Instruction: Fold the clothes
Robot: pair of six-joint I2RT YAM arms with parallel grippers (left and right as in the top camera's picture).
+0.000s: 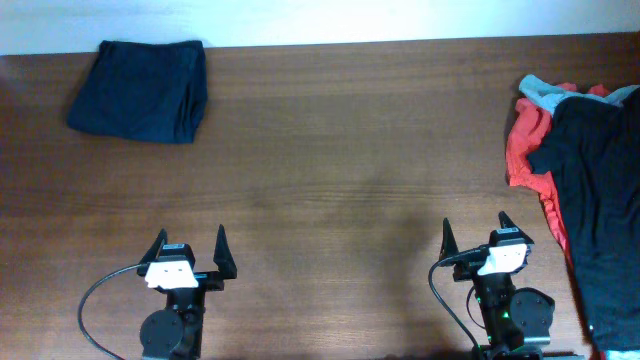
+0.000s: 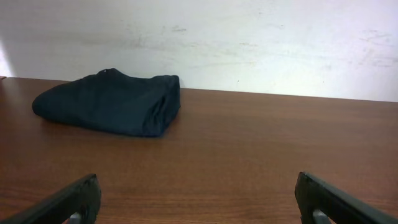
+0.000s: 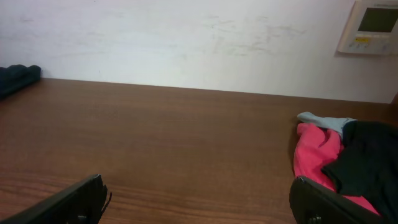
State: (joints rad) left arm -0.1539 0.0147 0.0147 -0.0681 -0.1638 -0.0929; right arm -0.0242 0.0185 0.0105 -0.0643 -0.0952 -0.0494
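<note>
A folded navy garment [image 1: 140, 90] lies at the far left of the table; it also shows in the left wrist view [image 2: 109, 102] and at the edge of the right wrist view [image 3: 17, 78]. A pile of clothes lies at the right edge: a black T-shirt [image 1: 600, 190] on top of a red garment [image 1: 525, 150] and a pale grey-blue one [image 1: 545, 90]. The right wrist view shows the black one [image 3: 367, 162], the red one [image 3: 317, 155] and the grey-blue one [image 3: 326, 121]. My left gripper [image 1: 189, 243] [image 2: 198, 199] is open and empty near the front edge. My right gripper [image 1: 477, 229] [image 3: 199, 202] is open and empty, left of the pile.
The brown wooden table [image 1: 340, 150] ends at a white wall at the back. A wall control panel [image 3: 373, 25] hangs at the upper right of the right wrist view. Black cables run from both arm bases at the front edge.
</note>
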